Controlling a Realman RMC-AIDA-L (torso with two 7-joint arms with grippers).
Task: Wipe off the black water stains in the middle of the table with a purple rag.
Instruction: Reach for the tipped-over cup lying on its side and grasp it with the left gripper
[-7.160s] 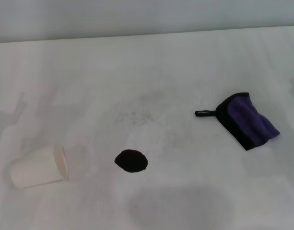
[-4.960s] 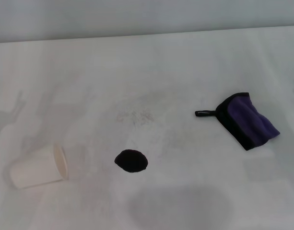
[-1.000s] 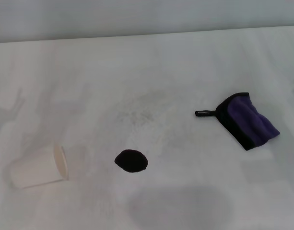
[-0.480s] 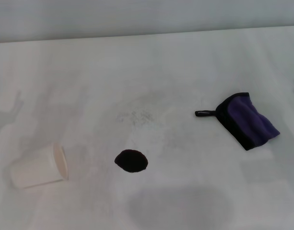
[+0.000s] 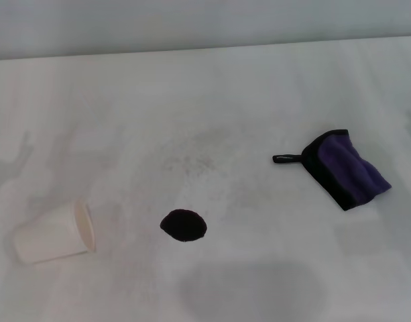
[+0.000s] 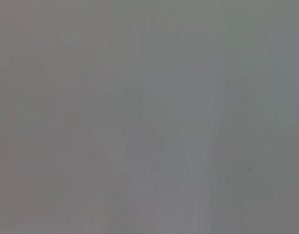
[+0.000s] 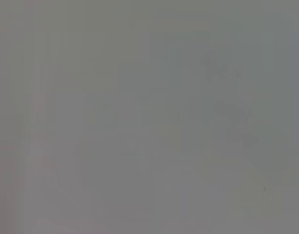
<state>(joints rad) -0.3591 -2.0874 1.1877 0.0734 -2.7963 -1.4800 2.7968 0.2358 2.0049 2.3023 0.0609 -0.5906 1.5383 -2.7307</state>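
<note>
One purple rag (image 5: 346, 168) lies slantwise, loop pointing left toward the stain (image 5: 184, 225); neither tool shows.

Purple rag (image 5: 346, 168): fuzzy cloth. Black water stains (image 5: 184, 225): dark liquid. Table (image 5: 212, 94): smooth matt white. Paper cup (image 5: 54, 234): matt.

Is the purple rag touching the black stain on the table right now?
Apart. The head view shows the purple rag lying well to the right of the black stain, with bare white table between them. Neither gripper appears in any view.
</note>
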